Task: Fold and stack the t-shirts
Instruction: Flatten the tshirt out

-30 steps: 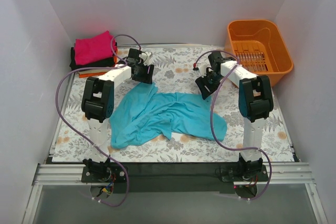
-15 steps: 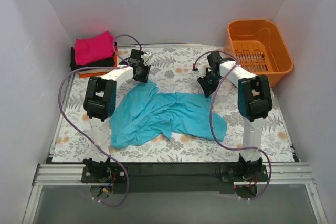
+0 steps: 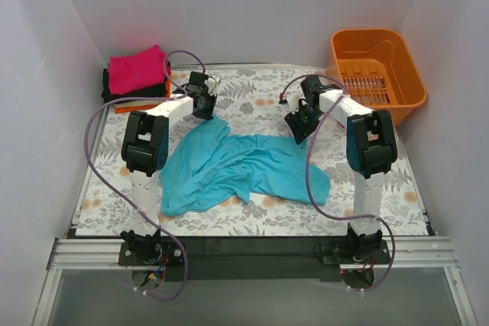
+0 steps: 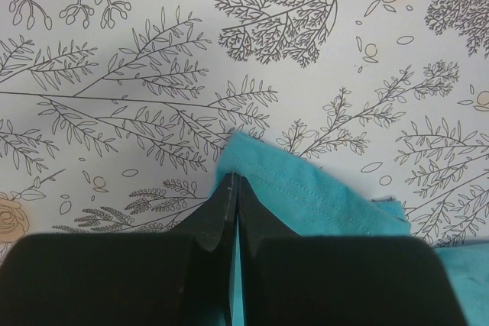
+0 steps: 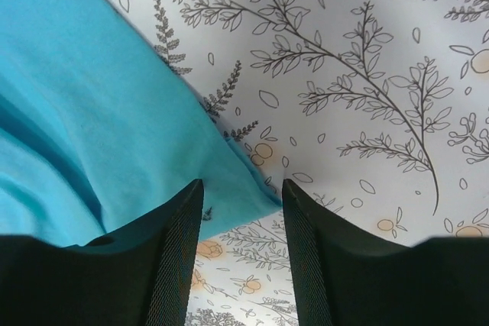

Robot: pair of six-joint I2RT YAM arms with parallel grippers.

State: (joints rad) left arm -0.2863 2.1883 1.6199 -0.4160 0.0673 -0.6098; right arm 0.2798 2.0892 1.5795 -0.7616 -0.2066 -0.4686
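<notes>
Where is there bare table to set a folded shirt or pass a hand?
Bare: the far strip of table between the left gripper and right gripper, and the near edge in front of the teal t-shirt. Crowded: the centre under that shirt, the far-left corner with the folded stack, the far-right with the orange basket.

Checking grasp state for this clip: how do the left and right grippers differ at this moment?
The left gripper is shut, pinching an edge of the teal t-shirt; the right gripper is open, with a shirt corner lying loose between its jaws. The left is at the shirt's far-left point, the right at its far-right corner. Both sit low over the cloth.
</notes>
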